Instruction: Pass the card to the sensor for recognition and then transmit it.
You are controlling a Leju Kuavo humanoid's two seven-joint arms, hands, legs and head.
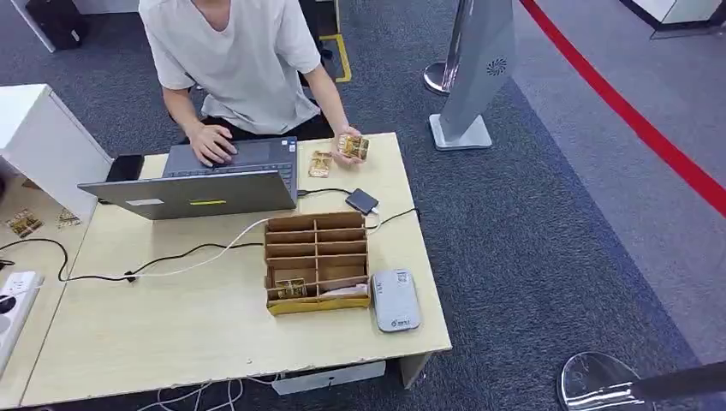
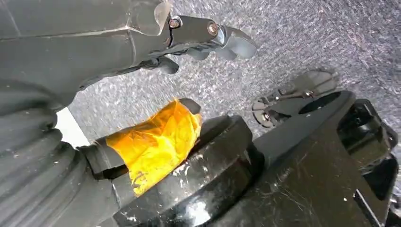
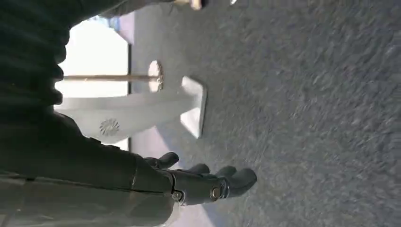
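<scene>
A wooden card organizer (image 1: 317, 261) stands near the table's front, with gold-patterned cards (image 1: 290, 288) in its front left compartment. A grey card sensor (image 1: 395, 299) lies flat just right of it. Across the table a person holds a gold card (image 1: 354, 147) in one hand, and another gold card (image 1: 320, 163) lies on the table beside the laptop. My left hand (image 2: 208, 40) hangs over the carpet, fingers loosely extended, holding nothing. My right hand (image 3: 208, 182) also hangs above the carpet, fingers apart and empty.
An open grey laptop (image 1: 210, 181) sits at the table's far side under the person's other hand. Cables and a small dark adapter (image 1: 361, 201) cross the table (image 1: 197, 325). A white cabinet (image 1: 43, 141) and power strip (image 1: 13, 300) stand left. A white standing sign (image 1: 475, 77) rises beyond the table.
</scene>
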